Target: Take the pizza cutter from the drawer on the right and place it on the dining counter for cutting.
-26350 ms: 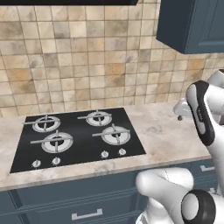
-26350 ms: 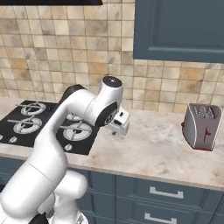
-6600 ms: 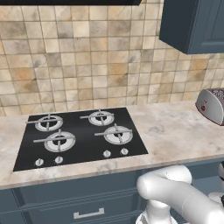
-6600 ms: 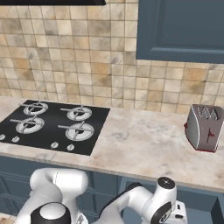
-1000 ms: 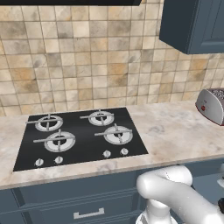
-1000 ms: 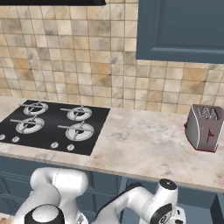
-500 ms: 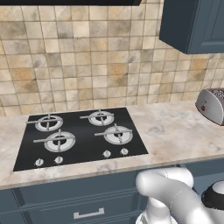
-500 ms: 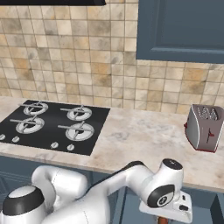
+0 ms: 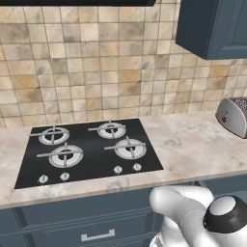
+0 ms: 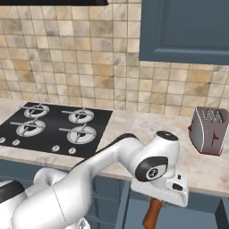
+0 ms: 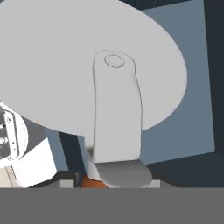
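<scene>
The pizza cutter [image 11: 116, 78] is grasped by the gripper [image 10: 156, 203]; it should be lifted straight, clear of the drawer [image 10: 197, 219].

Marbled worktop with two things on it

The beige marbled worktop [image 9: 193, 144] runs along the tiled wall. The black hob [image 9: 89, 152] with four burners lies flat in it at 9 o'clock, and the silver toaster [image 10: 208, 130] stands at 3 o'clock, well apart.
</scene>
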